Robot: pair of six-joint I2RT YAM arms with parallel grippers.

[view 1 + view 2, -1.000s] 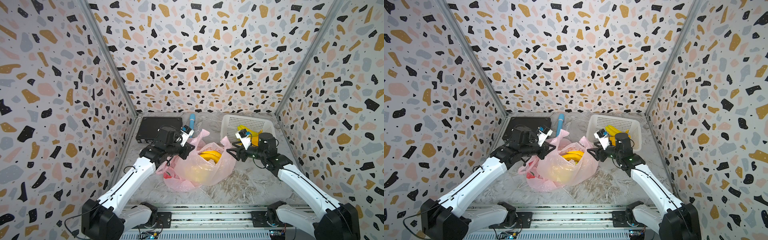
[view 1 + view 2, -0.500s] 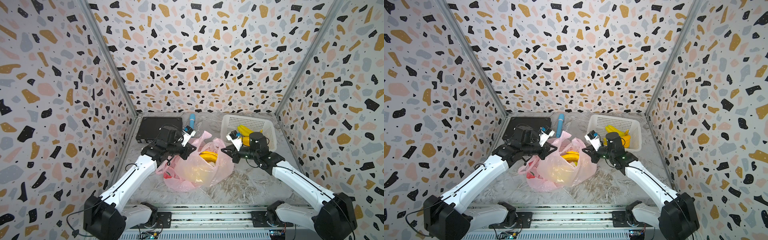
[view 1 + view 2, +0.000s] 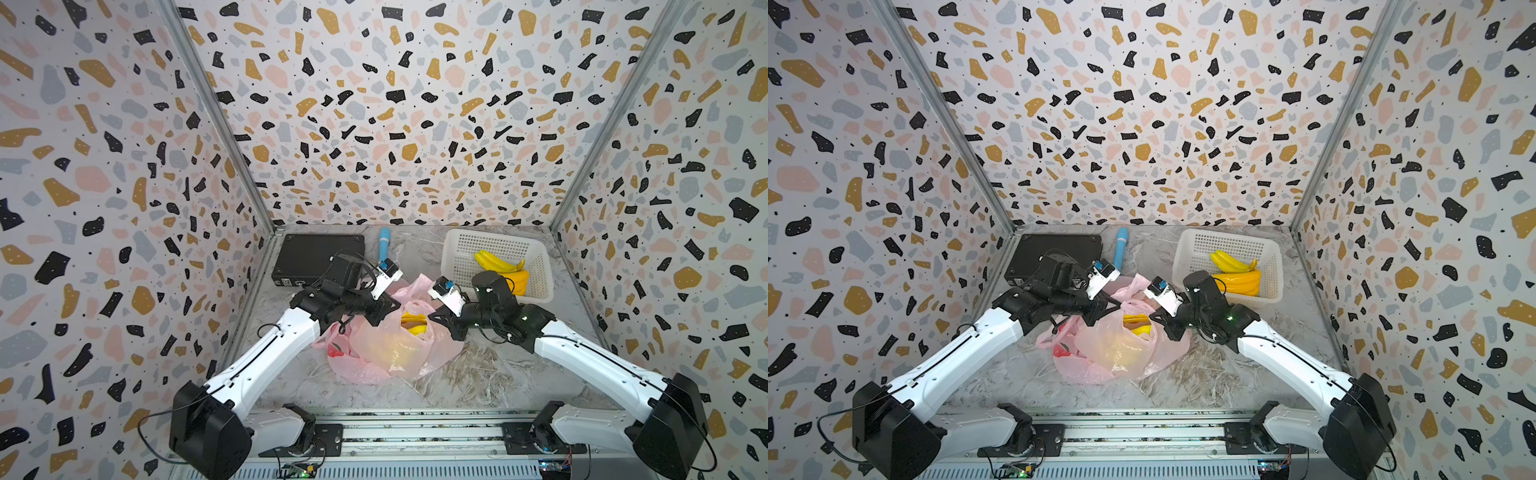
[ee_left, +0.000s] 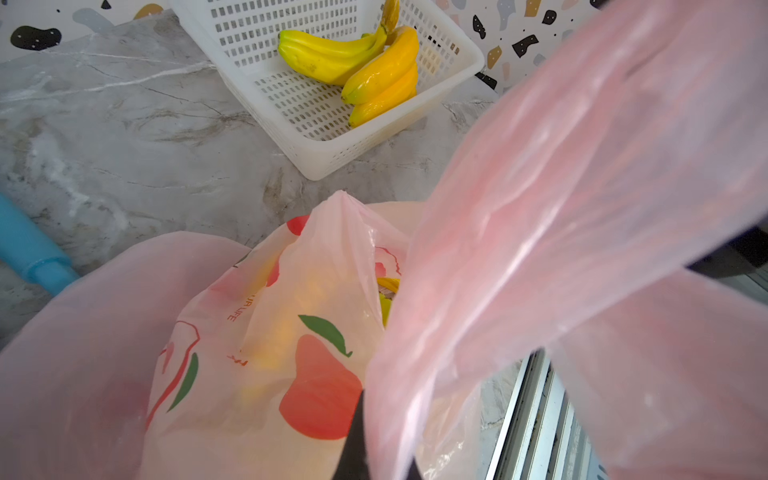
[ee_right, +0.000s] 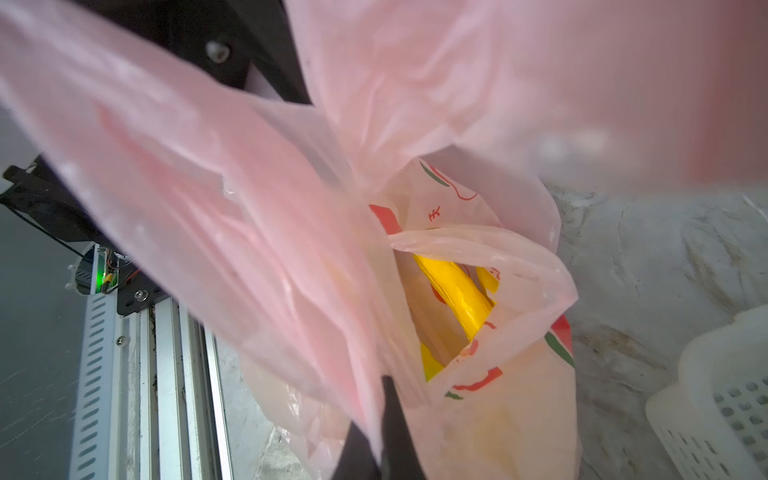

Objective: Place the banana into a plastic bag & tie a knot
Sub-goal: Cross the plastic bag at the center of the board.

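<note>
A pink translucent plastic bag (image 3: 386, 345) (image 3: 1113, 349) with fruit prints lies mid-table, its mouth gaping. Inside it a yellow banana (image 3: 413, 322) (image 3: 1136, 324) (image 5: 453, 291) shows through the opening. My left gripper (image 3: 390, 309) (image 3: 1111, 309) (image 4: 374, 436) is at the bag's left rim, shut on a pink handle strip of the plastic bag (image 4: 540, 208). From the other side my right gripper (image 3: 434, 322) (image 3: 1156, 320) (image 5: 380, 424) is shut on the bag's other handle strip (image 5: 232, 208). Both strips stretch up past the wrist cameras.
A white perforated basket (image 3: 453, 249) (image 4: 457, 75) at the back right holds a bunch of bananas (image 3: 503, 266) (image 4: 365, 62). A black box (image 3: 320, 257) sits at the back left, with a blue cylinder (image 3: 384, 243) (image 4: 25, 245) beside it. Patterned walls close three sides.
My right gripper has moved left from near the basket to the bag's rim and has shut on a handle strip. The left gripper has shifted slightly toward the bag's mouth.
</note>
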